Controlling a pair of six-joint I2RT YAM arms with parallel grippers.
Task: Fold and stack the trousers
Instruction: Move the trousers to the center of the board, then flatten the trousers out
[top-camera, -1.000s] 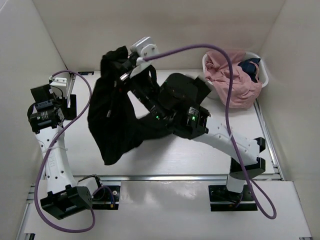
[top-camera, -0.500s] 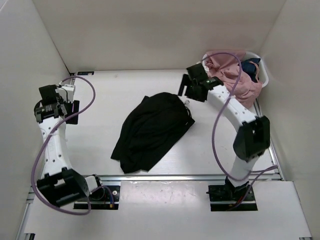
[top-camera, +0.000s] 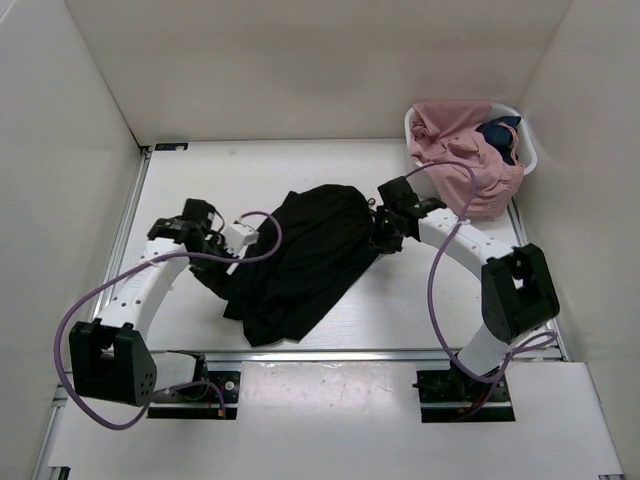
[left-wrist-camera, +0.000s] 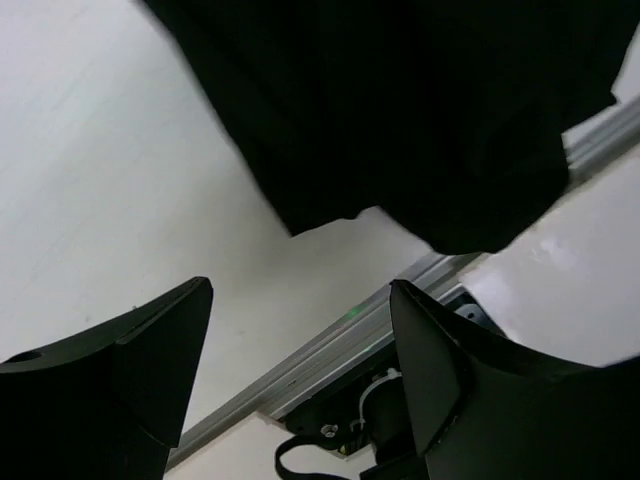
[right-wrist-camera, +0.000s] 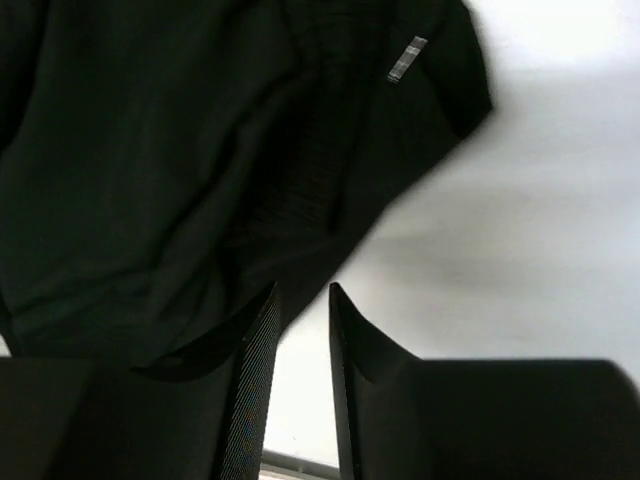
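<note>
The left arm has swung inward and the right one has moved toward the near edge since half a second ago, closing on the trousers (top-camera: 300, 265), which stayed heaped at the tabletop's (top-camera: 200, 170) middle, toward its near edge.

From the top camera, the left end effector (top-camera: 237, 238) sits at the heap's left edge and the right end effector (top-camera: 384, 230) at its right edge. At the far right corner, a white basket (top-camera: 527, 150) holds a pink garment (top-camera: 455, 150) and a dark blue cloth (top-camera: 500, 130).

On the left wrist view, the left end effector (left-wrist-camera: 300, 290) is spread wide and holds nothing. Black cloth (left-wrist-camera: 400, 100) lies beyond its fingers, overhanging a metal rail (left-wrist-camera: 370, 320).

On the right wrist view, the right end effector (right-wrist-camera: 300, 295) is barely parted. Bare tabletop shows through the narrow gap, and one fingertip (right-wrist-camera: 262, 305) overlaps the cloth's edge. A small grey tag (right-wrist-camera: 405, 58) shows on the fabric.
</note>
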